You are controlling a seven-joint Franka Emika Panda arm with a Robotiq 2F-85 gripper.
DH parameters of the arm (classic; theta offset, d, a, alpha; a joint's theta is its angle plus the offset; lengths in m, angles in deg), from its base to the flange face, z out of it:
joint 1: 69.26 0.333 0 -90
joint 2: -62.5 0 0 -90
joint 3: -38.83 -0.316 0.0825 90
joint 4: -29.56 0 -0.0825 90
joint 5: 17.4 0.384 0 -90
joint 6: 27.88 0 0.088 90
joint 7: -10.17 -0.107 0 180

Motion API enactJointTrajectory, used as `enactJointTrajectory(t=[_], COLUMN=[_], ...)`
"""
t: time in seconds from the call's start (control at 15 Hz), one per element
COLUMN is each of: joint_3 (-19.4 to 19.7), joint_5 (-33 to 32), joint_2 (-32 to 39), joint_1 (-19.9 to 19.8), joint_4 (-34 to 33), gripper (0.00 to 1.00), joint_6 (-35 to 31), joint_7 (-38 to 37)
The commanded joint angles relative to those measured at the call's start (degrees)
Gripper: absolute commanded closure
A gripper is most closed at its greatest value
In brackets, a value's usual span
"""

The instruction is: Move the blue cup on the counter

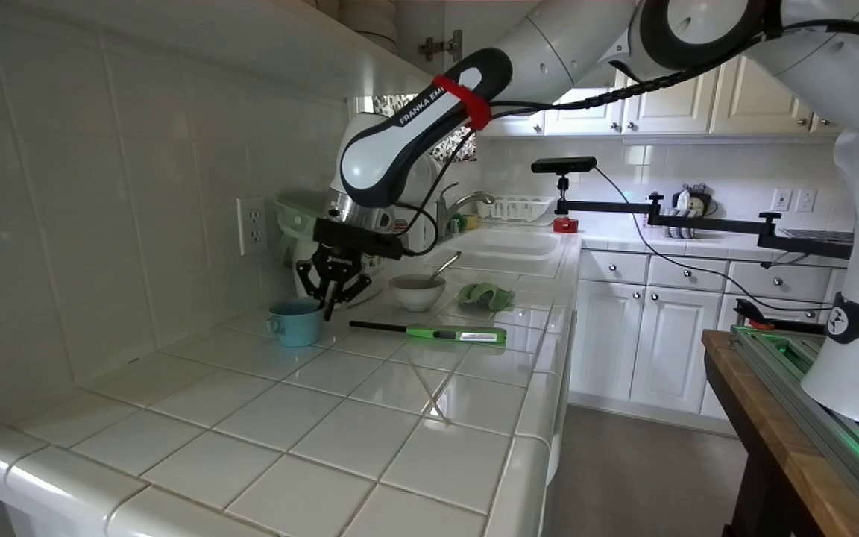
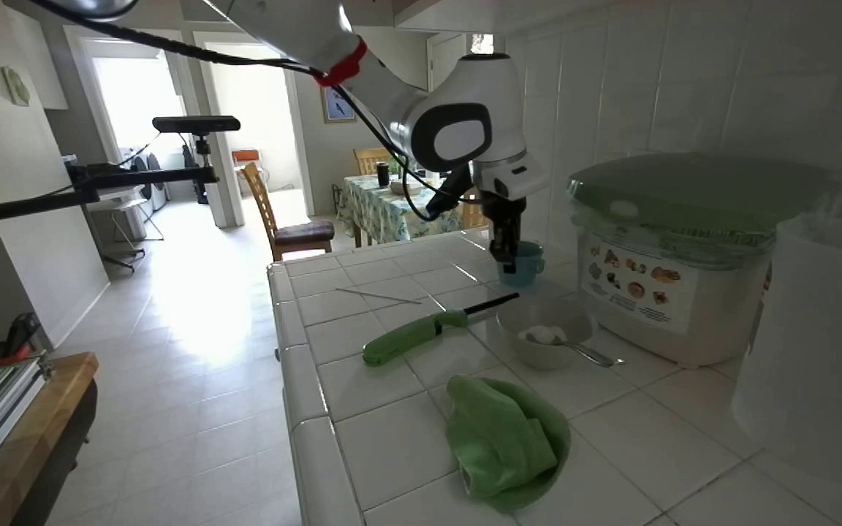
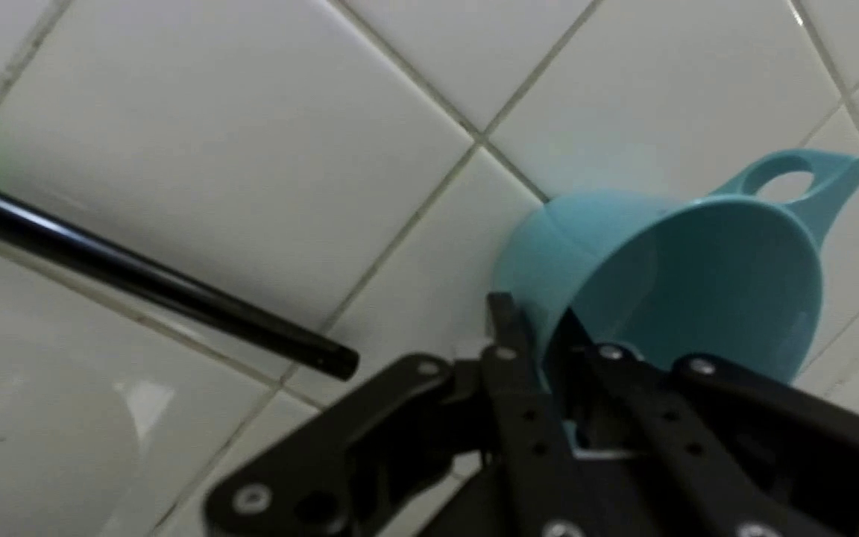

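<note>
Green plastic shows well left of the fingers [image 3: 505, 328]: a long utensil [image 3: 153, 280], cut off by the wrist view's edge, its black rod ending near them. White tiled counter [image 3: 236, 127] lies beneath them. Dark and slightly blurred, the gripper [image 3: 537, 317] has its fingers almost together, pinching the wall of the blue cup [image 3: 586, 224], one outside and one inside, that inner tip hard to make out. Right of them gapes the cup's wide mouth, shadowed within, its looped handle beyond, all smooth light teal; it stands upright on the counter, and in both exterior views the fingers hide part of its rim
</note>
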Motion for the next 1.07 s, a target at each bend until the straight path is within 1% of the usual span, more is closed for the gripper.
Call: enactJointTrajectory(t=[0.0, 0.33, 0.53, 0.8, 1.0], joint_3=[0.5, -1.2, -3.5, -7.3, -8.9], joint_5=[-1.6, -1.7, -0.8, 1.4, 2.6], joint_2=[0.2, -2.9, -6.1, -11.4, -15.2], joint_1=[0.6, 1.0, 0.0, -3.3, -5.5], joint_4=[-1.8, 2.1, 6.5, 13.3, 18.3], gripper=[1.0, 0.99, 0.99, 0.99, 0.99], joint_6=[0.9, 0.6, 0.5, 1.6, 4.5], joint_7=[-1.0, 1.6, 5.9, 15.5, 22.9])
